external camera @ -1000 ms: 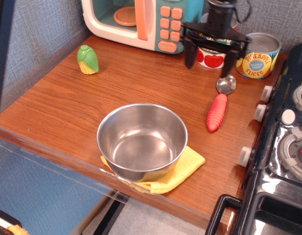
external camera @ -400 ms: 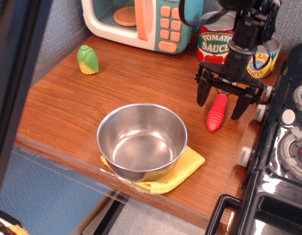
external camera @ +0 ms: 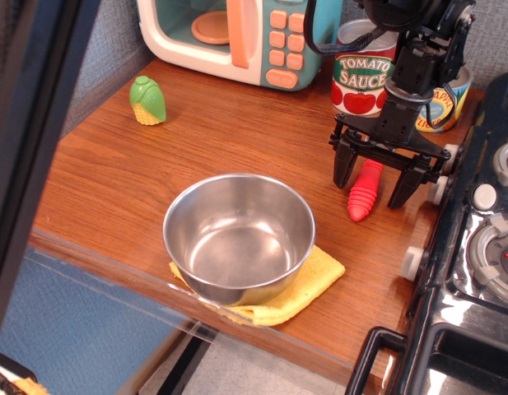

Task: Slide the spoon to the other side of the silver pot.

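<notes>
The hand (external camera: 375, 176) hangs at the right of the frame with its two black fingers (external camera: 342, 167) spread wide, one on each side of the spoon (external camera: 364, 191), gripping nothing. Only the spoon's ribbed red handle shows, lying on the wooden worktop (external camera: 221, 140) right of centre; the hand covers its bowl end. The silver pot (external camera: 239, 236) sits at lower centre on a yellow cloth (external camera: 323, 273), apart from the spoon, which lies to its upper right. Behind the hand stand a tomato sauce can (external camera: 362, 76) and a second can (external camera: 439, 103), partly hidden by the arm. A toy microwave (external camera: 237, 33) fills the top centre, a green-and-yellow toy corn (external camera: 146, 100) stands at upper left, and a black toy stove (external camera: 476, 247) runs down the right edge.
</notes>
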Tool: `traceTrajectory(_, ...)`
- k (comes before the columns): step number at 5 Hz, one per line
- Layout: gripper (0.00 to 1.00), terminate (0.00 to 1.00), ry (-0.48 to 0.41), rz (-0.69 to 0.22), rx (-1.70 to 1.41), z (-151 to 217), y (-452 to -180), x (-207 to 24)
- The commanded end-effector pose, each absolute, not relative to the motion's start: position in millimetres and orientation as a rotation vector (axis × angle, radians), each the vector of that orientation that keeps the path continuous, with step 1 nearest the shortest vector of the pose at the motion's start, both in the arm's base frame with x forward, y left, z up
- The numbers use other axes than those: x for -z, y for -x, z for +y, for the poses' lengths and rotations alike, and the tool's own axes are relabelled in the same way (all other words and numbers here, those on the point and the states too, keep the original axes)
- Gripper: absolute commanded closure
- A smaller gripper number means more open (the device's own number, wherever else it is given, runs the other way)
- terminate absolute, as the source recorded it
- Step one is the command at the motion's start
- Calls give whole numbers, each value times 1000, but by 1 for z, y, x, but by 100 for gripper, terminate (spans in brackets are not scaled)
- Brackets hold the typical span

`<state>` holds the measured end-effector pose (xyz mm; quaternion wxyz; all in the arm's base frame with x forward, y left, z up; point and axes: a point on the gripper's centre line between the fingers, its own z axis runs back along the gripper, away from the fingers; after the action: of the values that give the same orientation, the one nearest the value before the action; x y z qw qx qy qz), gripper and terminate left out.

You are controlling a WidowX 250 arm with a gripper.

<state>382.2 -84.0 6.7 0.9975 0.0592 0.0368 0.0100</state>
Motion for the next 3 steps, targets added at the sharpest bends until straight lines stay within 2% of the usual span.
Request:
traceTrajectory(1, 100, 0, -82, -27, -44, -66, -378, -14)
traceTrajectory(3, 100, 0, -26, -144, 26, -64, -390, -46)
